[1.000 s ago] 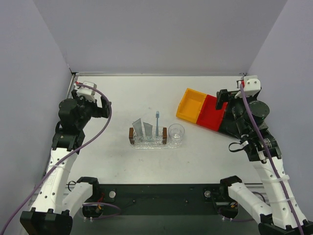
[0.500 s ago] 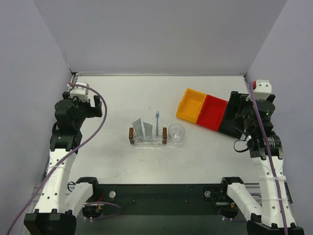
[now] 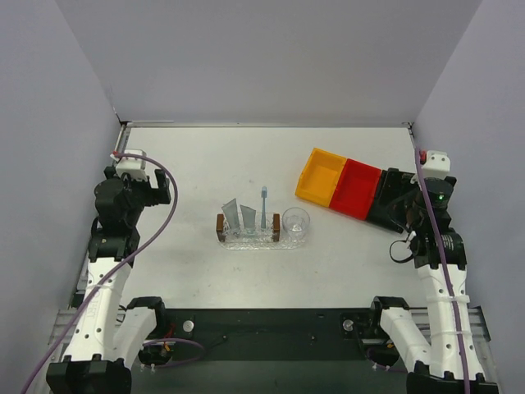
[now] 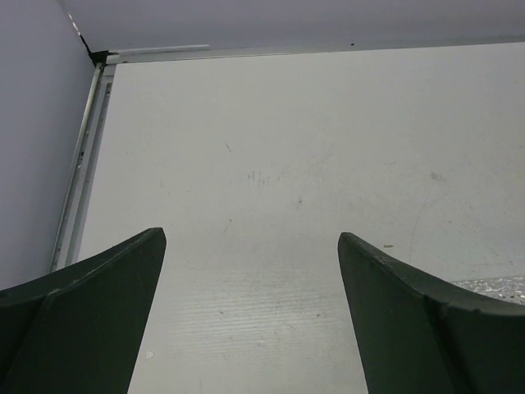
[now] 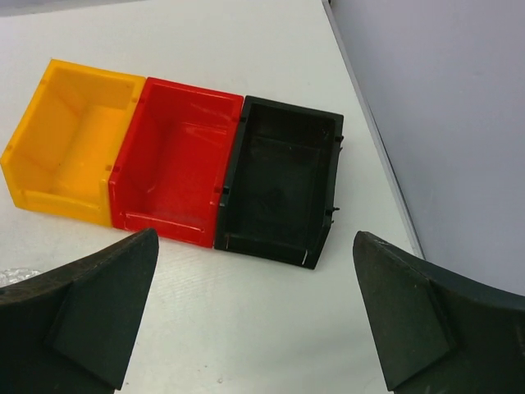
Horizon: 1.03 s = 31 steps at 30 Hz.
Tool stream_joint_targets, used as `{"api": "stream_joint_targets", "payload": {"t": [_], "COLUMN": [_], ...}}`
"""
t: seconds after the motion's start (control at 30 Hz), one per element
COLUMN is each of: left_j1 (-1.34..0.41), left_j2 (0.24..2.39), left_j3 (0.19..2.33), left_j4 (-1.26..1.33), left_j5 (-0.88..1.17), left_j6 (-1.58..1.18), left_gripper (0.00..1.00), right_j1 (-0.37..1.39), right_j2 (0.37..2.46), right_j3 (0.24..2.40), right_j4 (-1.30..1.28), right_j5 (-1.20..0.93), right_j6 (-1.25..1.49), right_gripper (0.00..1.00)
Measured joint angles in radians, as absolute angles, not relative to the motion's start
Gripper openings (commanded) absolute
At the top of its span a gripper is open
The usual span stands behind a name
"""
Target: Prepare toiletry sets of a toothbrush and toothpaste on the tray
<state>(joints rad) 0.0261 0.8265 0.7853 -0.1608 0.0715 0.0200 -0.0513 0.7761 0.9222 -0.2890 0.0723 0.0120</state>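
Observation:
The tray (image 3: 250, 241) lies at the table's middle. The silvery toothpaste (image 3: 238, 217) and the pale blue toothbrush (image 3: 263, 208) stand up on it, between two small brown blocks (image 3: 220, 226). My left gripper (image 3: 157, 187) is open and empty at the far left, well away from the tray. In the left wrist view the left gripper (image 4: 250, 236) hangs over bare table, with a glittery corner of the tray (image 4: 502, 287) at the lower right. My right gripper (image 3: 397, 207) is open and empty at the far right. In the right wrist view the right gripper (image 5: 254, 238) faces the bins.
A clear round cup (image 3: 296, 223) stands at the tray's right end. A yellow bin (image 3: 321, 175), a red bin (image 3: 354, 189) and a black bin (image 3: 384, 202) sit in a row at the right, all empty in the right wrist view (image 5: 283, 185). Walls close in on both sides.
Both arms have drawn back outward: the left gripper moved left, the right gripper moved right and nearer, uncovering the black bin. The things on the tray have not moved.

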Motion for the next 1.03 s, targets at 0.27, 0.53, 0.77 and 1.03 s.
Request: {"api": "stream_joint_targets", "payload": {"t": [0.27,0.53,0.77,1.03], "left_j1": [0.027,0.03,0.033,0.035], "left_j2": [0.808,0.808,0.808,0.808], "left_j3": [0.733,0.725,0.717,0.713], "left_j4": [-0.116,-0.098,-0.093,-0.088], "left_j5": [0.083,0.088,0.097,0.103], "left_j6": [-0.007,-0.02,-0.024,-0.032], "left_gripper": [0.97,0.98,0.97,0.97], "right_j1": [-0.051,-0.051,-0.051,-0.051], "right_j2": [0.696,0.693,0.701,0.701], "right_j3": [0.875,0.875,0.868,0.863], "right_j4": [-0.267,-0.244,-0.242,-0.243], "right_j5": [0.072,0.075,0.075,0.071], "right_j6": [0.011,0.01,0.007,0.007], "right_gripper": [1.0,1.0,0.98,0.96]}}
